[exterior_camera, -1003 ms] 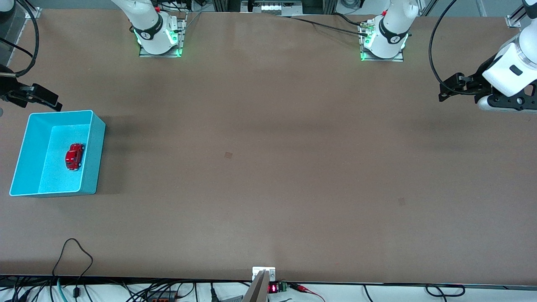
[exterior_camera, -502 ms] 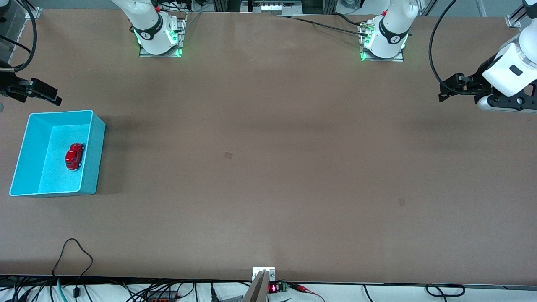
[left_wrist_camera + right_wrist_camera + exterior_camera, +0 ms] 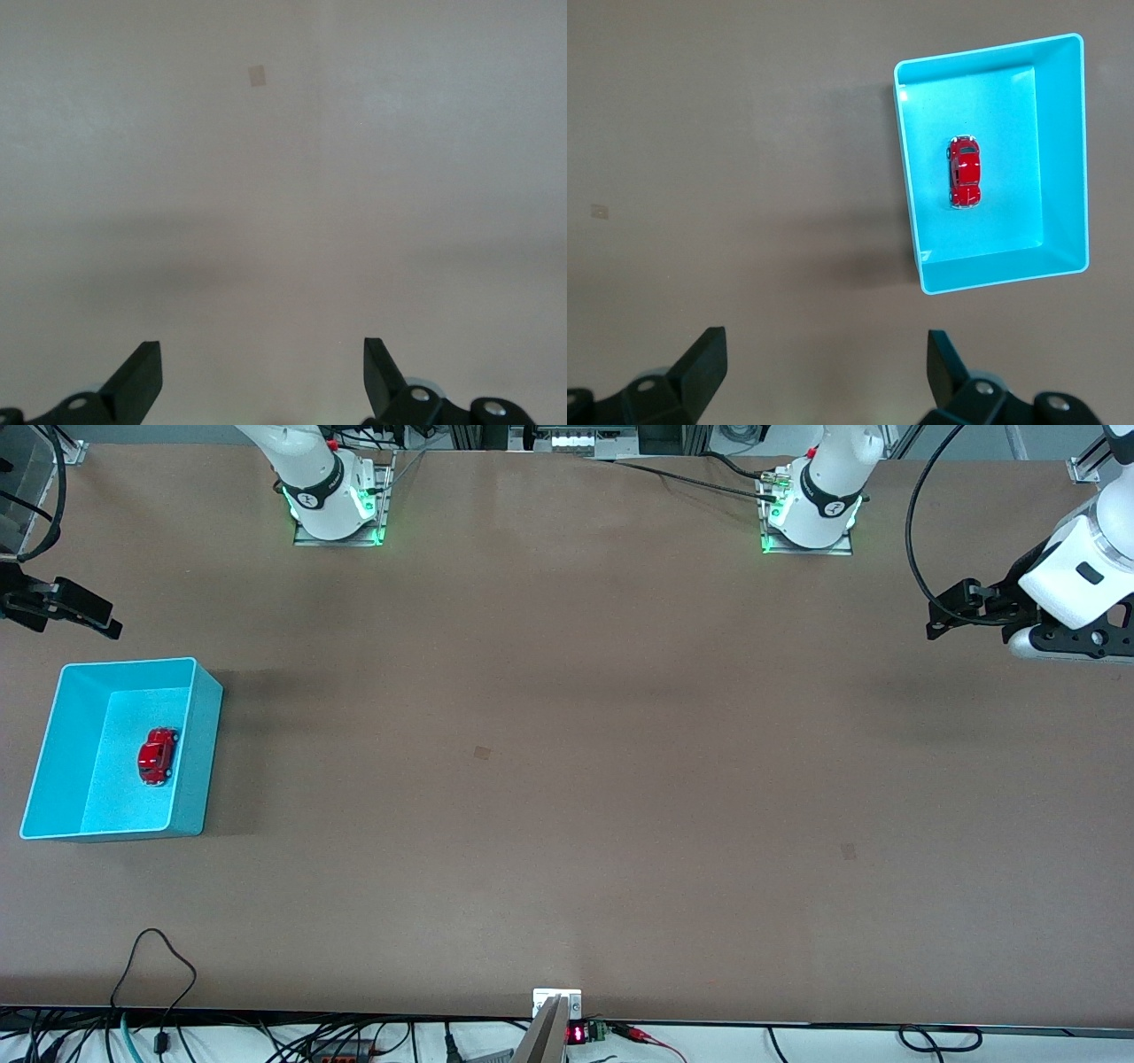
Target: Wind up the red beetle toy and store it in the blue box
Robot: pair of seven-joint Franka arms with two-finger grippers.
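Red beetle toy (image 3: 158, 755) sits inside the blue box (image 3: 53, 735), mid-left of frame. Right gripper (image 3: 66, 611) upper left, left gripper (image 3: 952, 607) upper right, both spread and empty.

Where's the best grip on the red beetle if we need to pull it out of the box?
Come straight down and pinch the red beetle toy across its narrow body, on its two long sides. It sits upright on the floor of the blue box, apart from the upright walls, which likely block any side approach.

The tiny red beetle toy (image 3: 158, 755) sits upright on its wheels inside the cyan blue box (image 3: 53, 735).
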